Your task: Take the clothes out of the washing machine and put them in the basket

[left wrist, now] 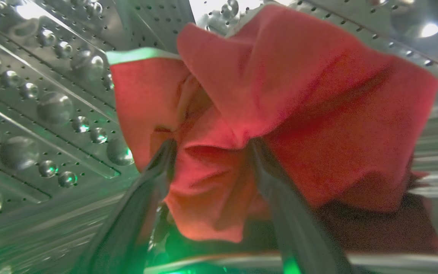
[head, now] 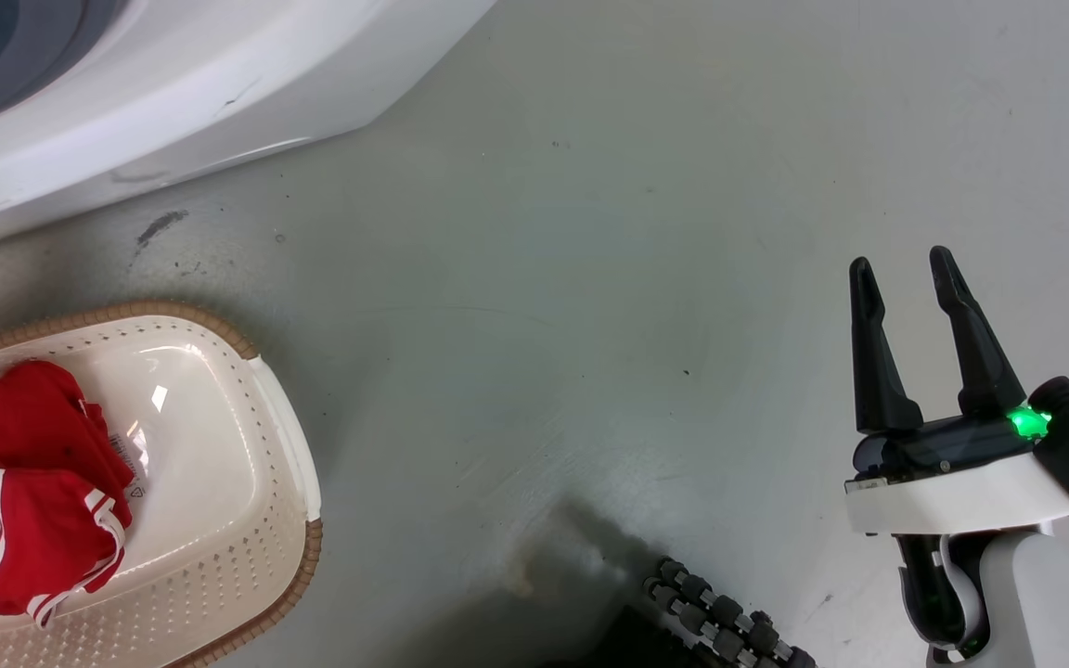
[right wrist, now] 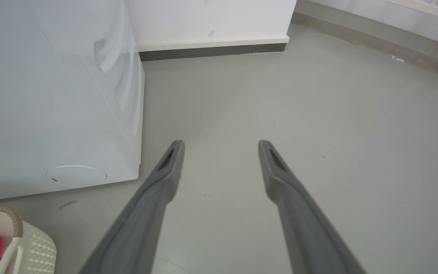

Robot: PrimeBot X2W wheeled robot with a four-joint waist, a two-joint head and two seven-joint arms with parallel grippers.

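Although a sticker (head: 129, 461) with dark print and a small triangle mark shows on the bottom of the basket (head: 261, 482), just beside the red bundle, its writing is too small to read, and no brand can be made out on the washing machine (head: 173, 83). The clothes (head: 33, 482) in the basket are bright red soft fabric with white stripes along the edges and a white patch at the left; they lie crumpled in a heap on the basket's smooth cream bottom inside the brown woven-look rim. The basket stands on the grey floor (head: 590, 278) at the near left, with the white machine beyond it at the far left. In the left wrist view another red garment (left wrist: 299, 95), with a pale band of trim along one top edge, lies bunched in deep folds inside the perforated steel drum (left wrist: 32, 95). The left gripper (left wrist: 212, 142) is in the drum with it: its fingers stand apart, the tips pushed into the folds and a bulge of cloth between them. The right gripper (head: 901, 264) hangs over bare floor at the near right, well apart from basket and machine, its fingers spread with nothing between them and a green light glowing at its base.
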